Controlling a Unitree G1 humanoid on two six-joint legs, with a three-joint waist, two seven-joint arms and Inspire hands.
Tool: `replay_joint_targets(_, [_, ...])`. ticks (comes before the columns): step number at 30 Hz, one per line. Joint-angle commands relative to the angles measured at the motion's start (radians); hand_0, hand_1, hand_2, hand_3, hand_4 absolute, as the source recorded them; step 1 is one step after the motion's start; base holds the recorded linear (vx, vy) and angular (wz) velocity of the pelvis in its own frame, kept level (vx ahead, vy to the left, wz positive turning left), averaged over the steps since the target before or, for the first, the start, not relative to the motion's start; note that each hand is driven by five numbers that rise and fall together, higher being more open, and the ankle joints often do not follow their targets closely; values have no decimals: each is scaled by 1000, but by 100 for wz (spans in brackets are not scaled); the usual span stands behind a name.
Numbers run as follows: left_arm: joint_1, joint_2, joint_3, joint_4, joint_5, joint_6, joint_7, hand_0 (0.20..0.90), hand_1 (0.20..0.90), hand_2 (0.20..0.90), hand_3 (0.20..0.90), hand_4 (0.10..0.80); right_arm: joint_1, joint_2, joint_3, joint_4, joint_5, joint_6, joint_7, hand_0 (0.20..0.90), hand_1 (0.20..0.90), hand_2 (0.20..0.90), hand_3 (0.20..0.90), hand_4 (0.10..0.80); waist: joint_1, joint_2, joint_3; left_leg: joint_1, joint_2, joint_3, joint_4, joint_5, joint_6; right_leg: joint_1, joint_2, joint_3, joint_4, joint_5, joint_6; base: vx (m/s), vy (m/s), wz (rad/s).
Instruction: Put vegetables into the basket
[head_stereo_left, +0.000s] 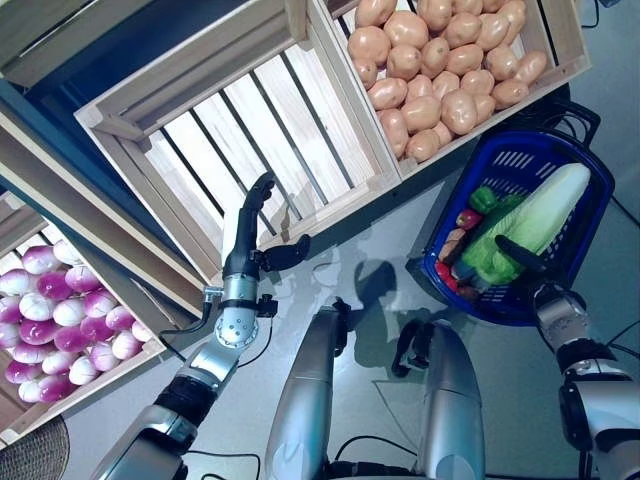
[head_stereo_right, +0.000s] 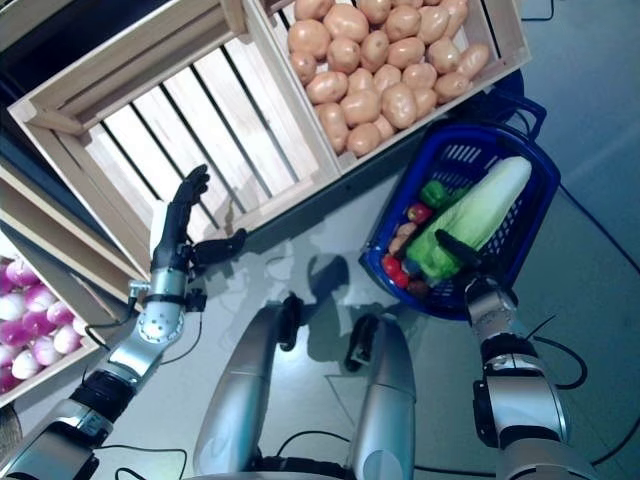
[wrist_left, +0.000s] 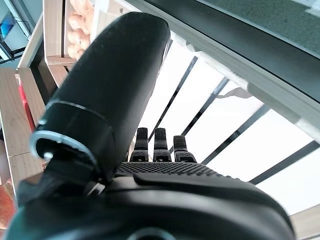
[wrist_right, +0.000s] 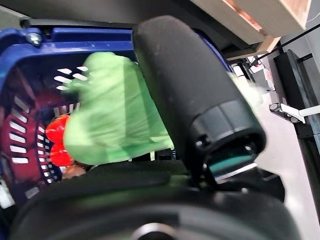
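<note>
Left eye view has the right hand nearest, at the near rim of the blue basket on the floor. Its thumb lies over the green end of the cabbage; whether the fingers are curled or straight I cannot tell, as they are hidden at the basket's edge. In the right wrist view the green leaves sit just past the thumb, with red tomatoes beneath them against the basket wall.

The cabbage lies inside the basket with its long axis running diagonally: green leafy end near the hand, pale end pointing up and away toward the far rim. A green pepper and small red pieces lie beside it on the left.

The left hand is raised at the front edge of the empty crate, fingers straight and relaxed, thumb spread sideways, holding nothing.

Farther off, a crate of potatoes stands behind the basket, and purple-white turnips fill a crate at the far left.
</note>
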Motion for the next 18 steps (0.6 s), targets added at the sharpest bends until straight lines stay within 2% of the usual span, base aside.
replay_joint_targets(1, [-25, 39, 64, -134, -12, -115, 5, 900, 900, 900, 900, 800, -13, -85, -56, -58, -7, -73, 11, 900, 900, 900, 900, 800, -13, -2, -6, 90, -24, 57, 75, -104, 82, 95, 29, -44, -43, 67, -90, 23, -15, -8])
replay_joint_targets(10, [12, 39, 71, -122, -38, -139, -27, 900, 900, 900, 900, 800, 28, -82, -61, -65, -19, -54, 34, 900, 900, 900, 900, 800, -6, -18, -24, 210, -1, 49, -33, -53, 64, 225, 63, -47, -159, 94, -95, 33, -4, -3])
replay_joint_targets(11, [10, 39, 70, -121, -38, -140, -27, 900, 900, 900, 900, 800, 28, -83, -62, -64, -15, -52, 37, 900, 900, 900, 900, 800, -7, -18, -22, 199, 1, 48, -18, -53, 67, 217, 59, -53, -145, 91, -103, 41, 1, -1])
replay_joint_targets(18, [32, 17, 45, -76, 2, -154, -31, 900, 900, 900, 900, 800, 72, -28, -61, -60, 24, -57, 88, 900, 900, 900, 900, 800, 2, -38, -77, 369, 14, 49, -276, 23, 37, 393, 91, -58, -399, 166, -81, 47, 35, 2])
